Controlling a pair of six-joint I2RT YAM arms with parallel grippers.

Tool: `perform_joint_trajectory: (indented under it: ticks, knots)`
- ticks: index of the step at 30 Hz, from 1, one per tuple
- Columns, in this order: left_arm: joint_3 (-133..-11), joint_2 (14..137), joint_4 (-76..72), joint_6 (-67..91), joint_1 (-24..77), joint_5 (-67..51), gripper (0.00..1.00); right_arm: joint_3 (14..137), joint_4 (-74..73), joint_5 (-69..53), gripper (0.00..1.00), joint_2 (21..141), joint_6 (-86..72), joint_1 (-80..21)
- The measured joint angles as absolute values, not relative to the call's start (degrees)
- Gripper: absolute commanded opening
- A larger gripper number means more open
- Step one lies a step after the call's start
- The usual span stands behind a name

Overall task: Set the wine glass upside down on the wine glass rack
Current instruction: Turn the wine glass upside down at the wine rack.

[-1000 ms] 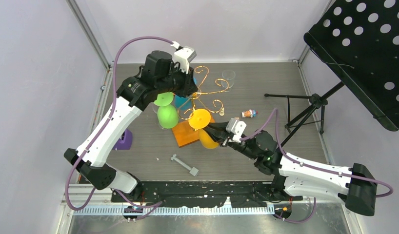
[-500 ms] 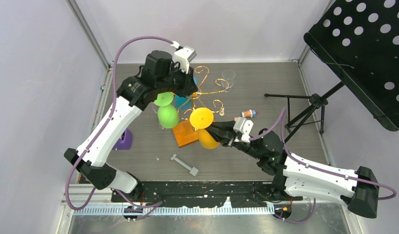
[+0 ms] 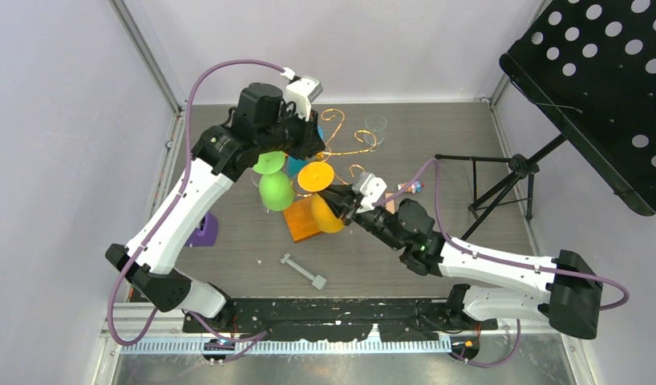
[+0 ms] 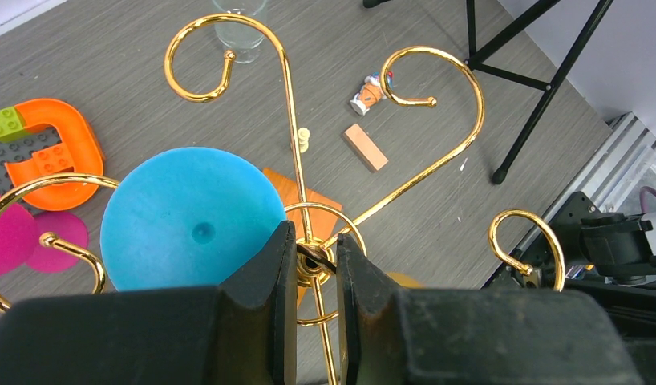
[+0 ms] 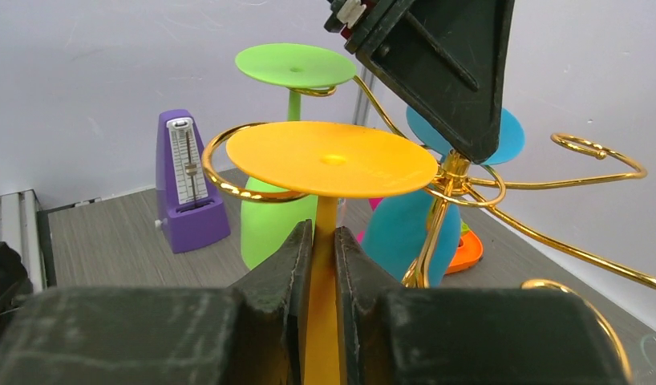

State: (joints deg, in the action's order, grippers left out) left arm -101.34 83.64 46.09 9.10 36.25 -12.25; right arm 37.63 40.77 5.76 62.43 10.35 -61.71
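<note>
mid-table, thin gold wire wine glass rack (image 3: 299,222) on a flat orange wooden base, curly arms spreading from a twisted stem. rack carries two: green plastic wine glass (image 3: 275,191) on a left scroll, blue plastic wine glass (image 4: 192,216) close beside the stem, both foot up, bowl down.

yellow-orange plastic wine glass (image 5: 333,159) sits at the rack's near side, over the base. also inverted: round foot on top, bowl below, long axis close to vertical. one gold scroll curves round just under the left rim of its foot; cannot tell whether the foot bears on the wire.

right gripper (image 5: 325,237) clamped on the yellow stem just below the foot, a finger on each side. left gripper (image 4: 315,241) closed on the rack's twisted stem at the hub where the arms meet.

clear glass cup (image 3: 376,124) on the table beyond the rack. purple metronome (image 3: 203,230) left of the base, apart.
</note>
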Motion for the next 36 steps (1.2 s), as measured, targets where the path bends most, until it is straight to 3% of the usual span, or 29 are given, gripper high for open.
perform_joint_trajectory:
  ticks: [12,25,36]
  knots:
    - [-101.34,83.66,46.09,9.67,36.12,-12.84,0.14,41.91,41.25,5.37,0.06,67.55,10.39,-61.67]
    - [-101.34,83.66,46.24,10.11,36.10,-13.74,0.13,42.59,40.29,-4.43,0.05,68.49,10.24,-60.84]
    - [-101.69,83.64,47.05,10.24,36.14,-14.44,0.13,34.92,45.71,-4.78,0.06,61.71,8.60,-60.99]
